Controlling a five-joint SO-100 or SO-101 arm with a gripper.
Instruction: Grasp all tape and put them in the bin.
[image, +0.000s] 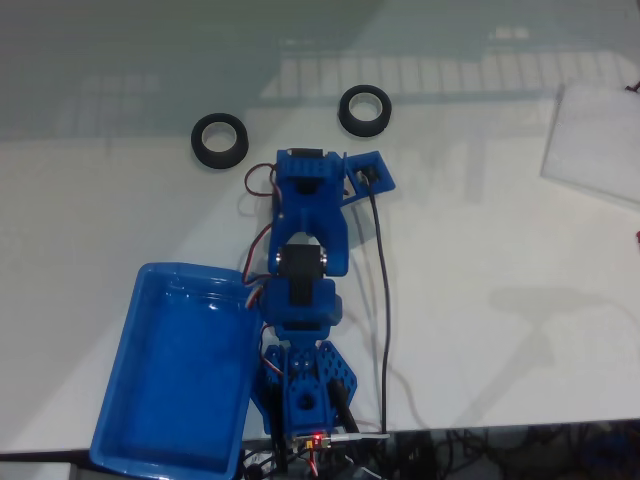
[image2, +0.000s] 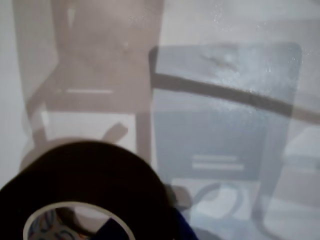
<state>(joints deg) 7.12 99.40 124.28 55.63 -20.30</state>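
Note:
Two black tape rolls lie on the white table in the fixed view, one (image: 219, 141) at the upper left and one (image: 364, 109) to its right. Between and below them the blue arm (image: 308, 215) is folded over itself and covers its own fingers. Another tape roll (image2: 95, 175) with a pale core looms large at the bottom left of the wrist view. My gripper (image2: 145, 231) looks shut on its wall, with blue finger parts inside the hole and just outside the ring. The blue bin (image: 175, 370) sits at the lower left, beside the arm's base, with nothing in it.
A translucent sheet (image: 598, 140) lies at the right edge of the table. A black cable (image: 382, 290) runs from the wrist camera down past the base. The table's front edge (image: 500, 428) is close below the base. The glossy tabletop shows reflections.

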